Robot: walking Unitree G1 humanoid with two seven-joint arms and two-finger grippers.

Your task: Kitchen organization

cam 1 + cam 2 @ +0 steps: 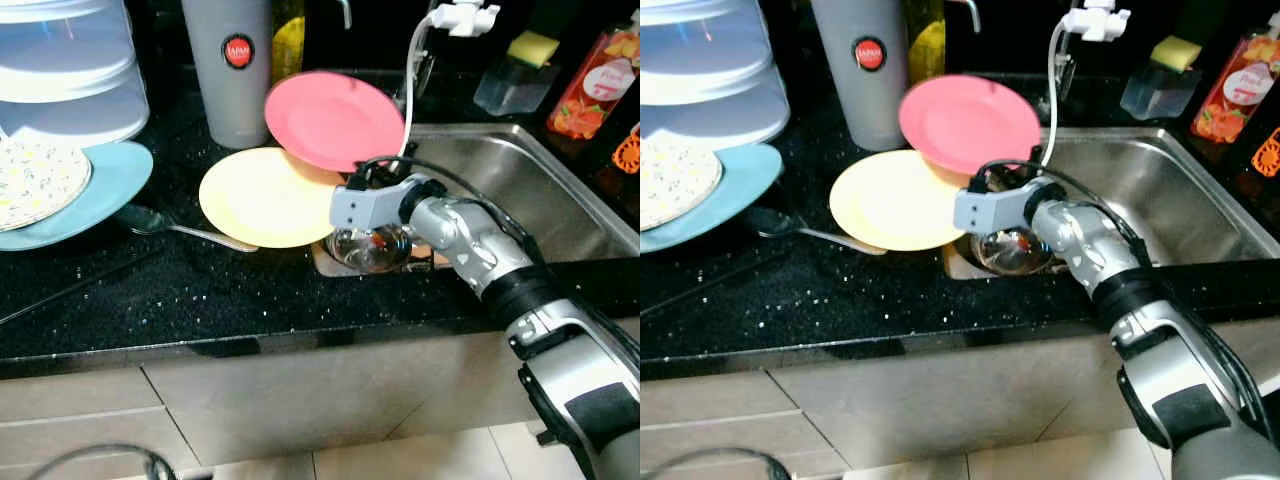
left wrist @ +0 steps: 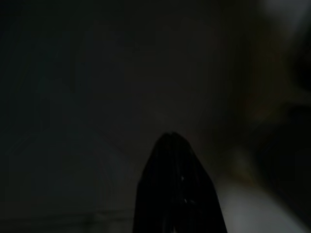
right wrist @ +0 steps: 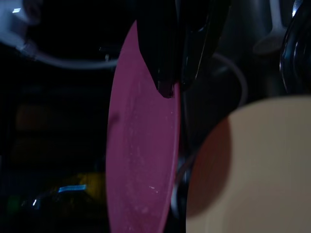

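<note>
right tool clamped on pink plate | plates: four, possibly | left tool: cannot tell

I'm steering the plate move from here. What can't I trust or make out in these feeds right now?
- Left gripper: the left wrist view is nearly black, so its surroundings are unreadable.
- Right gripper fingers on the pink plate: in the eye views the wrist housing hides the contact.
- Shiny glass object under the right wrist: largely covered by the arm.
- Blue plate: cut off by the frame's left edge.
</note>
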